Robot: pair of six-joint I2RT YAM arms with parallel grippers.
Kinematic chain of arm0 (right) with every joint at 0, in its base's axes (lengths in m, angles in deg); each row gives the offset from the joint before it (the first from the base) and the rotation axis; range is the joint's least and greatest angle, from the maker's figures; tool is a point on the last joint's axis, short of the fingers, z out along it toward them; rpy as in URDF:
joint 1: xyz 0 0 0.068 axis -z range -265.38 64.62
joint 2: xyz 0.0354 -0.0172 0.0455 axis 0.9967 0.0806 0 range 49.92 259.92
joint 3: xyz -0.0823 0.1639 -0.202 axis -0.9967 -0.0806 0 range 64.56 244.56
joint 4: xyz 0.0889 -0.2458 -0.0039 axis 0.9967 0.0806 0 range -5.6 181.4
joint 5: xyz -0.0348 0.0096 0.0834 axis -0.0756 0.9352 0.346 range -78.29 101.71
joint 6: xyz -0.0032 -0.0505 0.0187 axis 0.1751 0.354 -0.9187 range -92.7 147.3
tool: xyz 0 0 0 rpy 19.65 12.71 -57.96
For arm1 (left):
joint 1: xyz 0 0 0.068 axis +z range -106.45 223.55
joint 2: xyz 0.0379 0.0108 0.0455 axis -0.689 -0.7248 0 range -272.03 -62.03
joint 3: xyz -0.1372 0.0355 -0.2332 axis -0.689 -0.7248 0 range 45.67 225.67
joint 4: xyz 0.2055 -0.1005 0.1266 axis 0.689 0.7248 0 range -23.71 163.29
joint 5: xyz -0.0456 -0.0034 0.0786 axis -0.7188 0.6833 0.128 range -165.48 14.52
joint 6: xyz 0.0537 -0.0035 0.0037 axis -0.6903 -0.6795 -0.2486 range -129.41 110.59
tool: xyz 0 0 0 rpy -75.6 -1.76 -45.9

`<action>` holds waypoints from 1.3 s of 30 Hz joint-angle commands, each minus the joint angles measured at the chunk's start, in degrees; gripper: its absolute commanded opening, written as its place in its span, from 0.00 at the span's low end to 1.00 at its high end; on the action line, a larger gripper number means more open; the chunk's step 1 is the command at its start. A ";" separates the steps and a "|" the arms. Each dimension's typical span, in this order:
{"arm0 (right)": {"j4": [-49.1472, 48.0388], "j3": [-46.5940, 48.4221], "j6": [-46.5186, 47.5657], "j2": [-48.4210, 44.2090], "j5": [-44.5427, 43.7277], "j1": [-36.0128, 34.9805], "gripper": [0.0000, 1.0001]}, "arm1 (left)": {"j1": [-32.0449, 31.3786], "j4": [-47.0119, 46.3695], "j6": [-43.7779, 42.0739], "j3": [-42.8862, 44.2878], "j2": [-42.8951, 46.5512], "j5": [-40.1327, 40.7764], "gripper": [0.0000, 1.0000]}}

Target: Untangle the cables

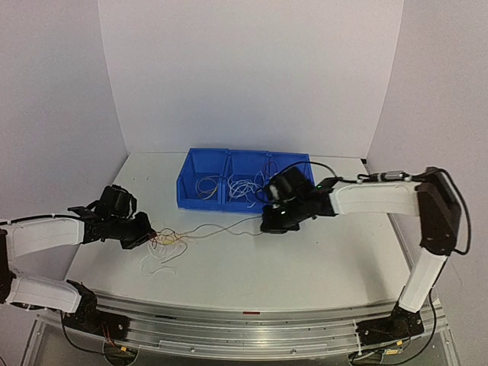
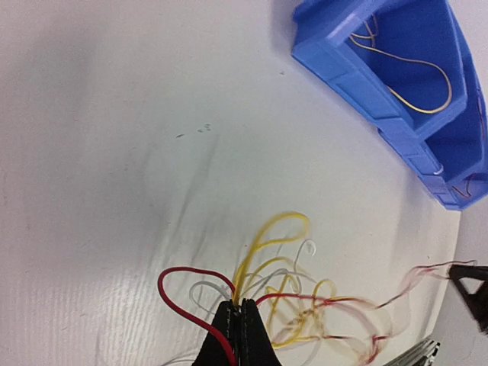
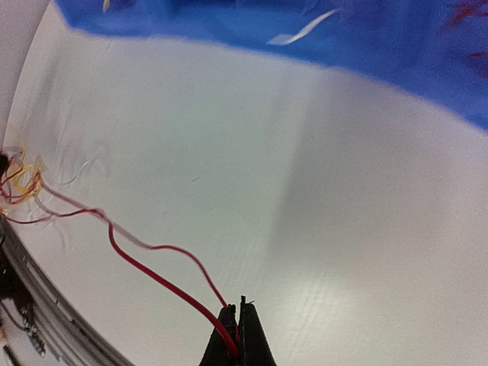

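- Pinching red, yellow and white cables (image 2: 290,299) tight in the left tool (image 2: 239,306), low over the white bench (image 2: 114,152).
- Up in the corner, a blue bin (image 2: 354,75) with a yellow wire (image 2: 415,62) inside.

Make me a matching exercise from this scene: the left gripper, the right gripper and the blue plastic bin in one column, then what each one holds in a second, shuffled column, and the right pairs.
Column one:
1. left gripper
2. right gripper
3. blue plastic compartment bin

Column two:
A. loose wires lying in its compartments
B. shut on a long red wire
C. shut on the tangle of red, white and yellow wires

Pairs: 1-C, 2-B, 3-A
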 commanded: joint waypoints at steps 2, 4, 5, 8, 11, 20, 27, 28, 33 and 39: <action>15.08 -12.12 7.33 -21.13 -24.48 17.02 0.00 | 0.03 13.59 6.18 5.97 1.11 13.79 0.00; 19.71 -15.39 8.47 -27.32 -24.93 24.01 0.00 | 0.30 17.92 7.91 7.69 0.16 16.91 0.00; 21.06 -16.53 8.99 -30.13 -25.01 27.30 0.00 | 0.50 19.31 8.70 8.37 -0.48 18.49 0.00; 25.54 -17.50 10.28 -36.29 -29.48 33.58 0.00 | 1.65 23.60 10.64 10.11 -1.72 21.74 0.00; 27.99 -17.14 11.86 -41.36 -33.06 38.07 0.00 | 3.90 25.61 11.57 10.52 -1.95 22.61 0.00; 31.20 -11.60 14.32 -42.42 -29.53 54.08 0.00 | 11.22 26.38 7.22 9.82 -1.77 20.27 0.20; 30.90 -8.13 14.74 -42.03 -21.56 55.29 0.00 | 11.24 23.04 3.42 9.09 -0.63 16.42 0.47; 30.67 -7.39 15.23 -42.28 -19.48 55.29 0.00 | 11.27 22.15 2.55 8.96 -0.50 14.99 0.54; 29.28 -3.33 17.31 -46.09 -3.29 55.29 0.00 | 10.12 8.77 -6.93 5.91 1.55 -5.41 0.89; 29.04 -1.33 14.71 -47.26 12.67 55.29 0.00 | -8.89 -1.64 -13.29 6.37 5.65 -6.40 1.00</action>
